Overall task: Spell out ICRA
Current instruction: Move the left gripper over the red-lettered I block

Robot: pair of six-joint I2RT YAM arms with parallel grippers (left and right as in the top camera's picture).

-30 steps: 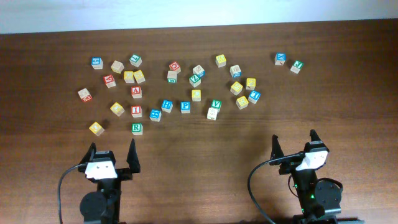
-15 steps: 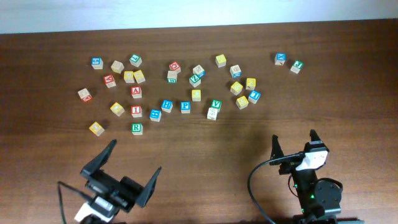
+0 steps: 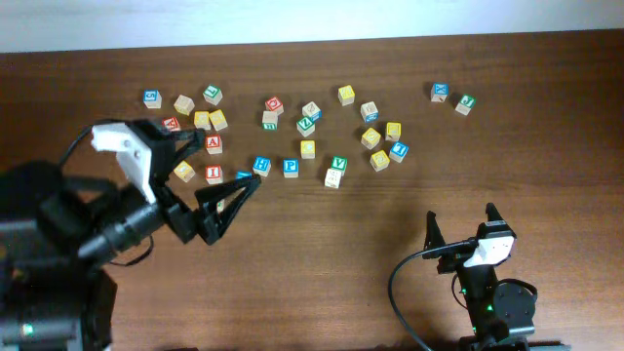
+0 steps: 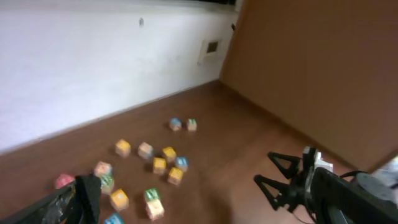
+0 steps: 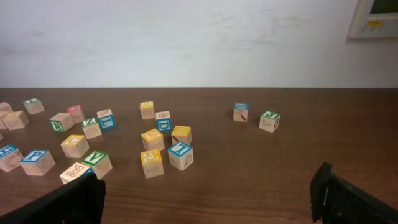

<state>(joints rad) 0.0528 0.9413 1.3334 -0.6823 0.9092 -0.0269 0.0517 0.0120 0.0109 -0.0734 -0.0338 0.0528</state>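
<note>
The left arm has come up off its rest at 7 o'clock within the last second and swung out over the left-hand scatter of blocks, so the left hand (image 3: 232, 161) now hangs above the tabletop (image 3: 331, 253) at about 9 o'clock. Its fingers are spread wide and hold nothing. That looks to me like the reach for a first letter, with no letter yet moved into line. The I cube (image 3: 214, 175), red-printed, shows in the gap between the spread fingers. The A cube (image 3: 214, 144), also red, sits just at its 12 o'clock, by the upper fingertip. The R cube, which lay at the I's 6 o'clock a moment ago, is now covered by the lower finger. I can't pick out the C cube among the yellow ones from here. The right hand (image 3: 460, 222) has not stirred from 5 o'clock and is spread open and empty. Otherwise I can read a blue P cube (image 3: 291, 167). I see no brand names, and the wall panel (image 5: 379, 15) is too small to read.
</note>
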